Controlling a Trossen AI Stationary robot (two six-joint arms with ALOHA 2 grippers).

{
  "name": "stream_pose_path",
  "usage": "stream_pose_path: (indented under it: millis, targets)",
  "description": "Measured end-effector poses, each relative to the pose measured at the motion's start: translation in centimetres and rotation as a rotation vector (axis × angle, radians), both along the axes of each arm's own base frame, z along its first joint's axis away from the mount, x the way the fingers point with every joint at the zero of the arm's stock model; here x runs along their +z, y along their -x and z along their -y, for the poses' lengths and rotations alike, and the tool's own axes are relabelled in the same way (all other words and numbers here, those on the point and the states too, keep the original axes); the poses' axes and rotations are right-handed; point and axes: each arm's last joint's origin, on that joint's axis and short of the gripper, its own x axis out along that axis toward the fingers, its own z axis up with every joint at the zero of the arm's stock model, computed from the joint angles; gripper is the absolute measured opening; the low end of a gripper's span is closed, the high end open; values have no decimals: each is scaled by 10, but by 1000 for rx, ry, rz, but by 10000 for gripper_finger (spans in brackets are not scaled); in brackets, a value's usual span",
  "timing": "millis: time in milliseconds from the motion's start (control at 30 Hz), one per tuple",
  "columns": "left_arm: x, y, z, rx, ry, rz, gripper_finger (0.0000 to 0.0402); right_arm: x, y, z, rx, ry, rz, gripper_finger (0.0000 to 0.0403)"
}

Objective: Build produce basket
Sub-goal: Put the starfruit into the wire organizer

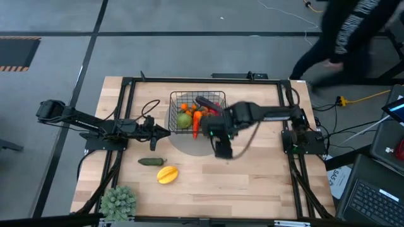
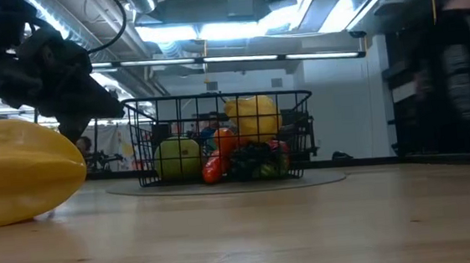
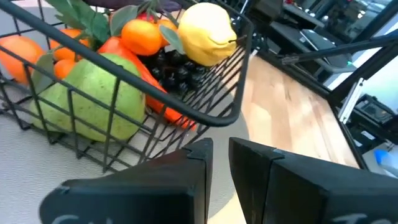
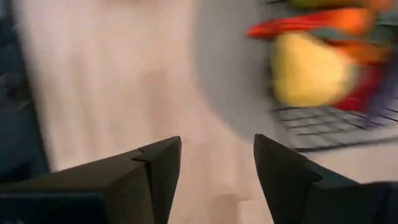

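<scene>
Produce basket first: the black wire-mesh rectangular basket (image 1: 197, 113) sits on a grey round mat at about 12 o'clock from the wooden table (image 1: 252, 183) centre, already holding a green apple (image 3: 93, 99), tangerines, dark grapes and a yellow lemon-like piece (image 3: 205, 32). It looks stiff and light; its rim wire would be the surest hold, though it need not move. Still outside, toward 7 o'clock of the basket, lie a yellow ribbed toy fruit (image 1: 166, 174) and, just above it, a small green cucumber (image 1: 151, 162). Both are probably hard, light plastic and slick, so a grip across the narrow middle seems best. The left tool (image 1: 165, 130) waits at the basket's 9 o'clock side, fingers nearly together and empty. The right tool (image 4: 214, 168) hangs at the basket's 5 o'clock corner, about half open, holding nothing.
</scene>
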Motion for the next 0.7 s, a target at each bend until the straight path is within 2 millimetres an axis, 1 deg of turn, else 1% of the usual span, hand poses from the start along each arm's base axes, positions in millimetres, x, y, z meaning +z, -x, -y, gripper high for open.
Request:
stream_pose_path:
  millis: [100, 200, 333, 433, 500, 533, 633, 700]
  targets:
    - [0, 0, 0, 4, 0, 5, 41, 4, 8, -26, 129, -61, 1, 187]
    - [1, 0, 0, 8, 20, 13, 41, 11, 20, -47, 208, -71, 19, 187]
    - [5, -1, -1, 28, 55, 59, 41, 20, 35, -64, 247, -34, 54, 187]
    - [10, -4, 3, 3, 32, 30, 41, 31, 48, -71, 254, -32, 86, 187]
    - [20, -9, 7, -2, -3, -1, 41, 38, 56, -73, 263, -40, 107, 187]
    - [28, -13, 9, -5, -32, -14, 41, 42, 60, -73, 266, -38, 119, 187]
    - [65, -23, 19, -36, -136, -51, 41, 53, 71, -71, 249, -2, 165, 187]
    - [83, -26, 25, -63, -208, -150, 41, 59, 77, -69, 216, 5, 189, 187]
